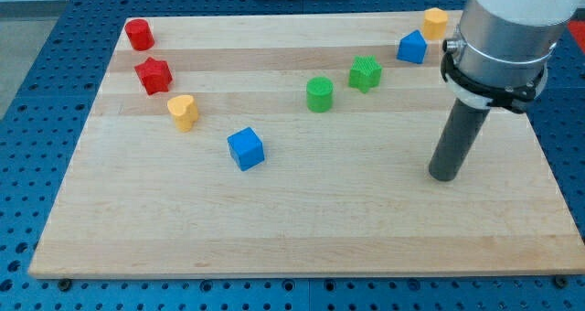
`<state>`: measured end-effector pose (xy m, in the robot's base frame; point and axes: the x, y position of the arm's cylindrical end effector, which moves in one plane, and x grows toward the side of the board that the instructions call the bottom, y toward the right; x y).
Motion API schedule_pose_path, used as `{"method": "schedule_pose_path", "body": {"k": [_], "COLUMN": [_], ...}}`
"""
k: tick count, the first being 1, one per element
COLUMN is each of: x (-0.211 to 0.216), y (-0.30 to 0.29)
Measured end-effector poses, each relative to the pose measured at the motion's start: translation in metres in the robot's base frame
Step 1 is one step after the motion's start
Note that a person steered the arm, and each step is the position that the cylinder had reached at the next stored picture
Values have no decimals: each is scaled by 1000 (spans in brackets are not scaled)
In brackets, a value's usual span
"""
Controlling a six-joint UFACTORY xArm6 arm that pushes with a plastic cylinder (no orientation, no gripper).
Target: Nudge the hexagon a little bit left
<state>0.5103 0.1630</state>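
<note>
1. View's left holds the red cylinder block (139, 34), red star block (154, 74) and yellow heart block (183, 112); none matter for this job.
2. Mid-board on the wooden board (302, 229): blue cube block (246, 149), green cylinder block (320, 94), green star block (365, 73).
3. Target: the yellow hexagon block (435, 22) sits at the top-right corner, w/ the blue triangle block (412, 47) just beside it, lower left.
4. Our tip (445, 174) is well below the hexagon, touching no block. No jaws to open; the rod holds nothing.
5. Step, we judge: approach not yet made. Next: bring the tip to the hexagon's right side, then a short leftward push, mind the triangle.
</note>
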Motion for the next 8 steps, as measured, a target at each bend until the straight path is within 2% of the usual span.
{"method": "schedule_pose_path", "body": {"k": [1,3,4,6,8], "x": [-27,-134,-173,-182,-281], "y": [1,75,102,105,137]}}
